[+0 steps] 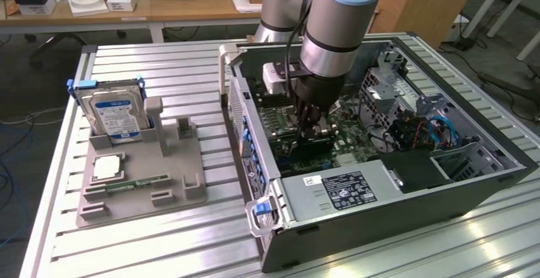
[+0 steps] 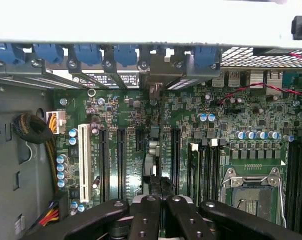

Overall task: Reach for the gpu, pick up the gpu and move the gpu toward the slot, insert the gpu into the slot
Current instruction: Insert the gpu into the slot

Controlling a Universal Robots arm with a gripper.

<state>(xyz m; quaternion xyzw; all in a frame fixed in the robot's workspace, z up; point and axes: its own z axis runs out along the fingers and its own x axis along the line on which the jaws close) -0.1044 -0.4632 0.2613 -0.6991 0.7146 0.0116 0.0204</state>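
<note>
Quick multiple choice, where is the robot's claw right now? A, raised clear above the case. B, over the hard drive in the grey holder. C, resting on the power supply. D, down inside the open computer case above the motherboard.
D: the claw sits down inside the open computer case, shut on the gpu over the motherboard.

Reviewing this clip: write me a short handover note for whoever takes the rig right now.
End effector: shut on the gpu, down inside the open case.
Gpu: held edge-on over the motherboard, in line with the expansion slots; in the exterior view it sits low at the board. Whether it is seated in a slot cannot be told.
Done: gpu reached, picked up, carried into the case.
Left: confirm or finish insertion, release.
Fixture outside holds the hard drive and memory stick.
</note>
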